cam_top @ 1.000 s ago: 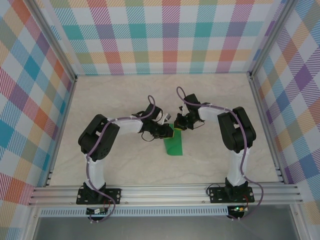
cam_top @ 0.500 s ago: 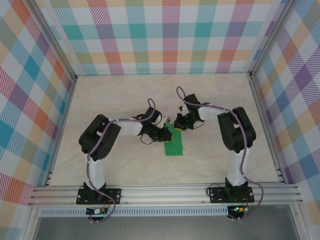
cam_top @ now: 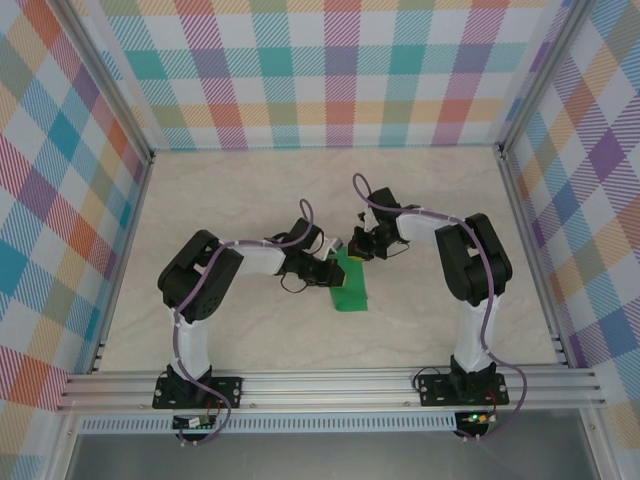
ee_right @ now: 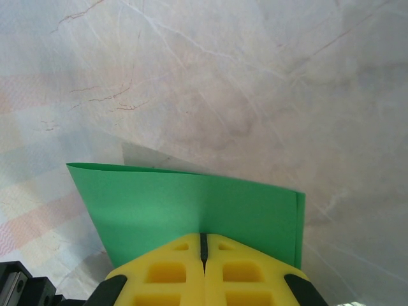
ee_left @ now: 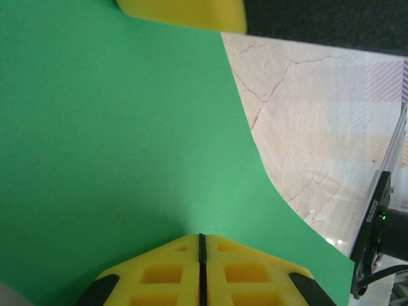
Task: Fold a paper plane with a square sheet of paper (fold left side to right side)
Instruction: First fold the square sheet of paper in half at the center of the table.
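Paper [cam_top: 350, 288] lies as a narrow folded strip mid-way across the table [cam_top: 230, 190], left gripper [cam_top: 328, 270] and right gripper [cam_top: 360, 246] at its far end. Left wrist view: left gripper clenched, tips on the green sheet. Right wrist view: right gripper clenched, tips at the paper's doubled end; whether either pinches it, I cannot tell.

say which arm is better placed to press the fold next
Left, likely: the left hand is shut over the left edge of the folded square sheet of paper, midway, and could slide along it. The right hand is shut at the far end, seemingly pinning it.
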